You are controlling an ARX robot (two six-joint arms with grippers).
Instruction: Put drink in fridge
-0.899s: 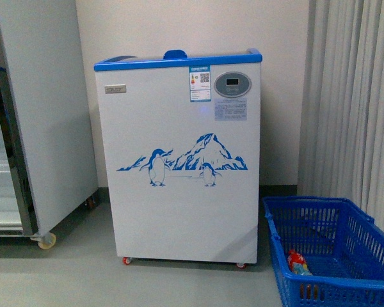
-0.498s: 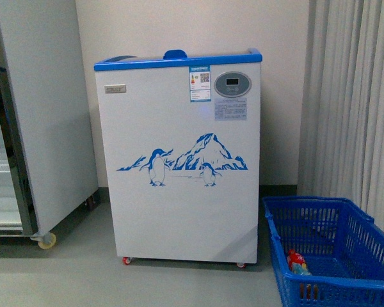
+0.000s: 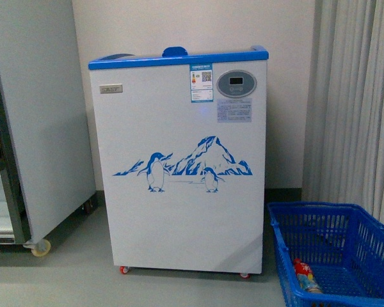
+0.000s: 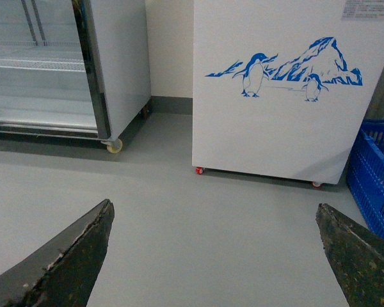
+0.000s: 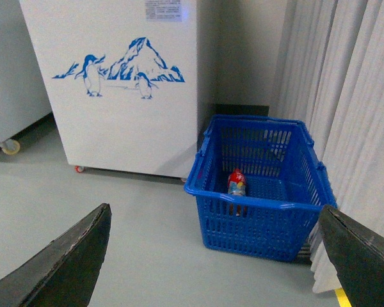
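The fridge (image 3: 179, 160) is a white chest freezer on casters with a blue top rim, a penguin-and-mountain decal and an oval grey display panel; its lid is shut. It also shows in the left wrist view (image 4: 288, 96) and the right wrist view (image 5: 115, 83). The drink (image 5: 236, 182), a bottle with a red label, lies inside a blue plastic basket (image 5: 256, 220) on the floor to the fridge's right; it also shows in the front view (image 3: 304, 272). My left gripper (image 4: 214, 220) is open and empty above bare floor. My right gripper (image 5: 214, 224) is open and empty, short of the basket.
A taller grey upright cabinet (image 3: 38, 115) on casters stands left of the fridge; its glass-door side shows in the left wrist view (image 4: 45, 64). Pale curtains (image 3: 358, 102) hang at the right behind the basket (image 3: 336, 256). The floor (image 4: 179, 217) is grey.
The front view has moved closer: the fridge looks larger, and the basket has slid toward the lower right corner. Nothing in the scene itself has moved.
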